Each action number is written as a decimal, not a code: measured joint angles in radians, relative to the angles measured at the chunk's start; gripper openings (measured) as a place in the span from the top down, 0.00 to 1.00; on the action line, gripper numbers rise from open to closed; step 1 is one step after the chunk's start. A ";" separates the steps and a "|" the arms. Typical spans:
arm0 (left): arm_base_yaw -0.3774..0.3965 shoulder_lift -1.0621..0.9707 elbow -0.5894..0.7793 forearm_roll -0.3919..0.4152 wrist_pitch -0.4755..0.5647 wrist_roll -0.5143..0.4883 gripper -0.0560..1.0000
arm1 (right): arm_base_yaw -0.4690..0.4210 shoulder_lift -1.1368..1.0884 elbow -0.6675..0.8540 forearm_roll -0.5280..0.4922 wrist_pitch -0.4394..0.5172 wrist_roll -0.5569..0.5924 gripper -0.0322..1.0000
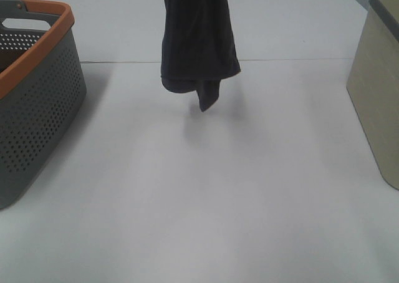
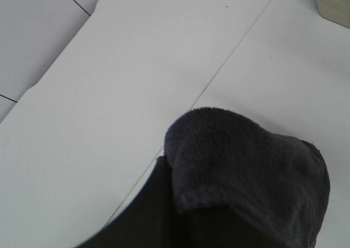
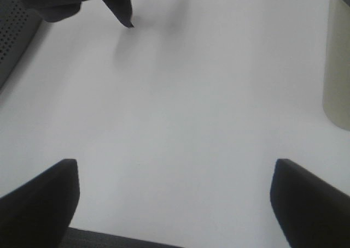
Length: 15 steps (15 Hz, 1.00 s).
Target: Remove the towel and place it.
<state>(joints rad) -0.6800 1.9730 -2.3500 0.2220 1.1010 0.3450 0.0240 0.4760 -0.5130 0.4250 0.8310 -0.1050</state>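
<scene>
I am pinching the dark towel [image 1: 198, 40] tight in my left gripper [image 2: 156, 219], and it is hanging long-ways straight down under it, well ahead of my wide-open, empty right gripper [image 3: 175, 204].

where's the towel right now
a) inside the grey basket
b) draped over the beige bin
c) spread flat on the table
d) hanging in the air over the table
D: the towel hangs down from above the picture's top edge, bunched, its lowest tip casting a faint shadow on the white table, midway between the grey basket and the beige bin, touching neither.
</scene>
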 joint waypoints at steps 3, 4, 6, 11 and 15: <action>-0.017 0.031 -0.001 0.001 0.033 -0.071 0.94 | 0.000 0.125 0.000 0.147 -0.101 -0.157 0.15; -0.017 0.040 -0.001 0.002 0.036 -0.100 0.94 | 0.000 0.172 0.000 0.189 -0.131 -0.193 0.15; -0.017 0.058 -0.001 0.010 0.046 -0.162 0.94 | 0.000 0.272 0.000 0.304 -0.201 -0.302 0.15; -0.017 0.082 -0.001 0.040 0.052 -0.206 0.94 | 0.146 0.581 -0.116 0.486 -0.340 -0.563 0.17; -0.017 0.091 -0.001 0.041 0.050 -0.207 0.94 | 0.373 0.897 -0.260 0.487 -0.540 -0.557 0.18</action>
<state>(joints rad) -0.6970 2.0640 -2.3510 0.2630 1.1510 0.1380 0.3970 1.3730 -0.7730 0.9120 0.2910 -0.6620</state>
